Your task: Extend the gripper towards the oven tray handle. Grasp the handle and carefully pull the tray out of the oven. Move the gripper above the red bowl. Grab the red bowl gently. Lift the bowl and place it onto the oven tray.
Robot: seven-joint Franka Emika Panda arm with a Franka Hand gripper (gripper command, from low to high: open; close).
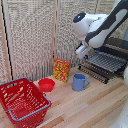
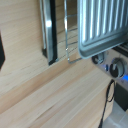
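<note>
The oven (image 1: 118, 46) stands at the exterior view's right with its ribbed grey tray pulled out. Below and in front of the tray lies the open oven door, with the door handle (image 1: 91, 75) along its front edge. My gripper (image 1: 85, 54) hangs from the white arm well above the tray's corner on the exterior view's left; its fingers are too small and blurred to read. The wrist view shows the tray, wires (image 2: 70, 30) and a dark bar (image 2: 47, 30) from close above. The red bowl (image 1: 46, 84) sits apart on the wooden table.
A blue mug (image 1: 79, 82) stands between the bowl and the oven. An orange-yellow box (image 1: 61, 70) is upright behind them. A big red plastic basket (image 1: 22, 102) fills the front of the exterior view's left. A slatted screen (image 1: 35, 35) closes the back. Oven knobs (image 2: 117, 67) show in the wrist view.
</note>
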